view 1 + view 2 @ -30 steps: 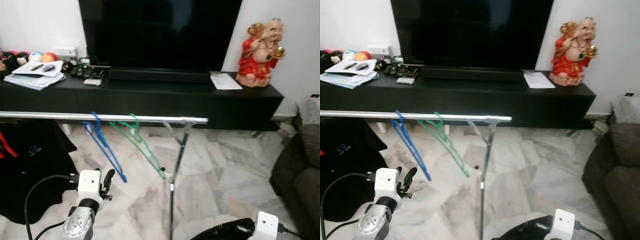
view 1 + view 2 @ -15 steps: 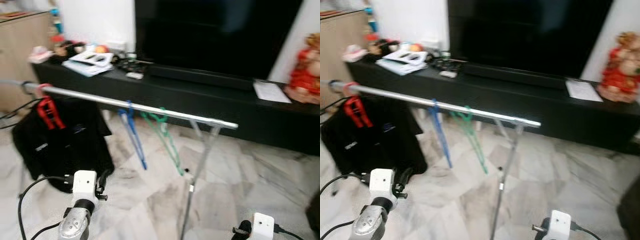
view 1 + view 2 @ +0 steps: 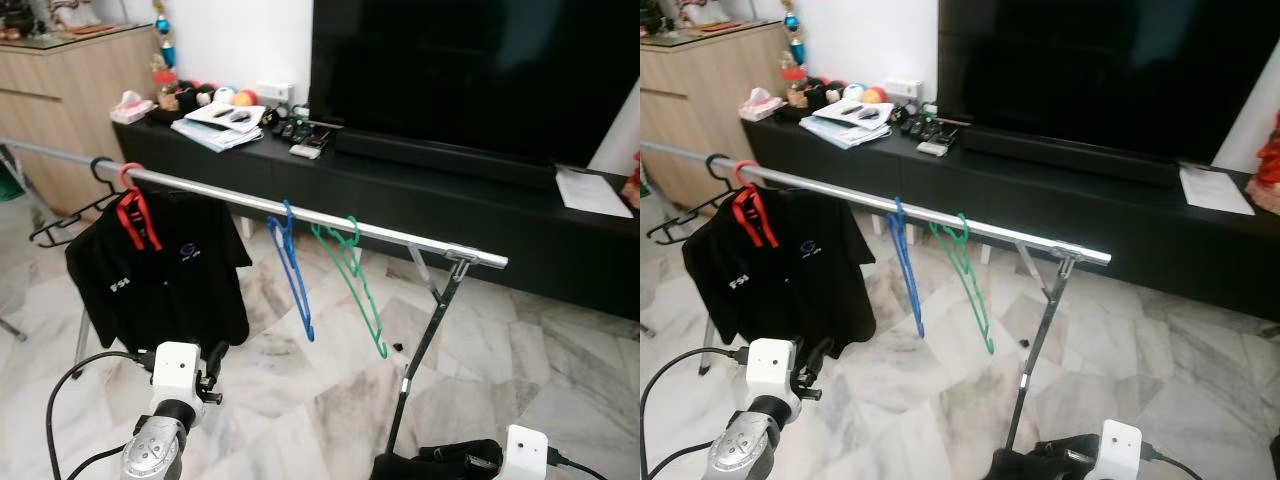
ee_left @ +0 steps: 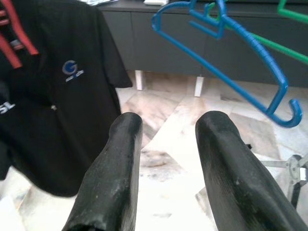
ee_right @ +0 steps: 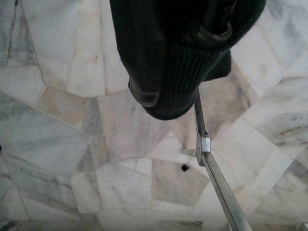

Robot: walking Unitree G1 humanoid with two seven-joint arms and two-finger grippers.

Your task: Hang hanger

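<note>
A silver clothes rail [image 3: 330,222] runs across the room in front of me. On it hang a bare blue hanger [image 3: 293,270] and a bare green hanger [image 3: 358,285], side by side near the right end. Further left a red hanger [image 3: 133,212] carries a black T-shirt [image 3: 160,280], and an empty black hanger [image 3: 70,215] sits at the far left. My left gripper [image 3: 212,360] is low, below the T-shirt, open with nothing between its fingers [image 4: 126,139]. My right gripper [image 3: 478,460] is low at the right, shut on a black garment [image 5: 178,72] that covers its fingers.
The rail's slanted stand leg [image 3: 420,350] rises from the marble floor just left of my right arm. Behind the rail stand a long black TV console [image 3: 500,210] with papers and small items, a large TV [image 3: 470,70], and a wooden cabinet [image 3: 60,90] at the left.
The camera has swung left, bringing the rail's left part with the T-shirt, black hanger and wooden cabinet into view. Both arms have swung along with it.
</note>
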